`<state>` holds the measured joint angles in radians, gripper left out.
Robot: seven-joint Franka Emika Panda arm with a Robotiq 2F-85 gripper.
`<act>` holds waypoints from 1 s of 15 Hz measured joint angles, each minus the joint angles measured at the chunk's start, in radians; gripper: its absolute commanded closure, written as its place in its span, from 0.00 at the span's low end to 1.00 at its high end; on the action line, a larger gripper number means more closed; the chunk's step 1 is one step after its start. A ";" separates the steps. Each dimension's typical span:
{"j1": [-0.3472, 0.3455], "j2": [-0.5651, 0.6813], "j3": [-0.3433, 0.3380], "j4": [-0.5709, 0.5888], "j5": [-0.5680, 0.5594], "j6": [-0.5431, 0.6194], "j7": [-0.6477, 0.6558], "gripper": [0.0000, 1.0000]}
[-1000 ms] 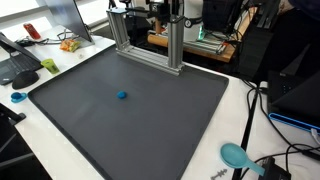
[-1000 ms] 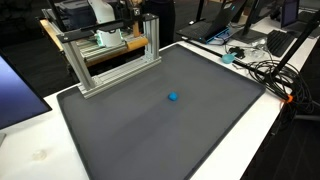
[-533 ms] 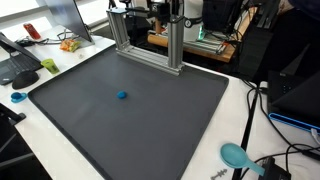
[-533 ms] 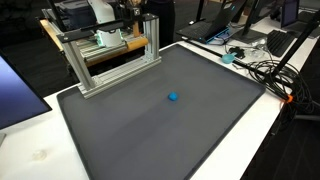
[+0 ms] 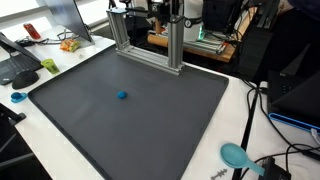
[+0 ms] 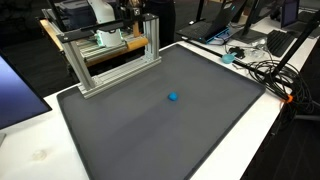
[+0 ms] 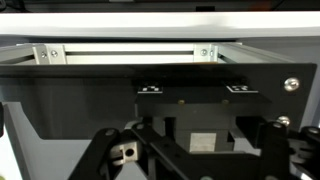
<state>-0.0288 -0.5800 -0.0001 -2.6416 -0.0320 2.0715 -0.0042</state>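
Observation:
A small blue object lies alone near the middle of a dark grey mat; both also show in the other exterior view, the object and the mat. The arm stands behind an aluminium frame at the mat's far edge, far from the blue object. In the wrist view my gripper has its fingers spread wide with nothing between them. It faces a dark plate with two small marker tags and an aluminium rail.
The frame borders the mat's back. A teal object and cables lie on the white table beside the mat. A laptop, small items and a blue piece sit off another side.

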 measured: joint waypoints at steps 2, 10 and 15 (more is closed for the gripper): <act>0.000 0.000 0.000 0.000 0.000 0.000 0.000 0.61; 0.000 0.001 0.000 0.000 0.000 0.010 0.001 0.78; 0.001 0.007 0.000 0.006 0.000 0.079 0.000 0.78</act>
<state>-0.0281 -0.5729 -0.0002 -2.6355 -0.0322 2.1503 -0.0043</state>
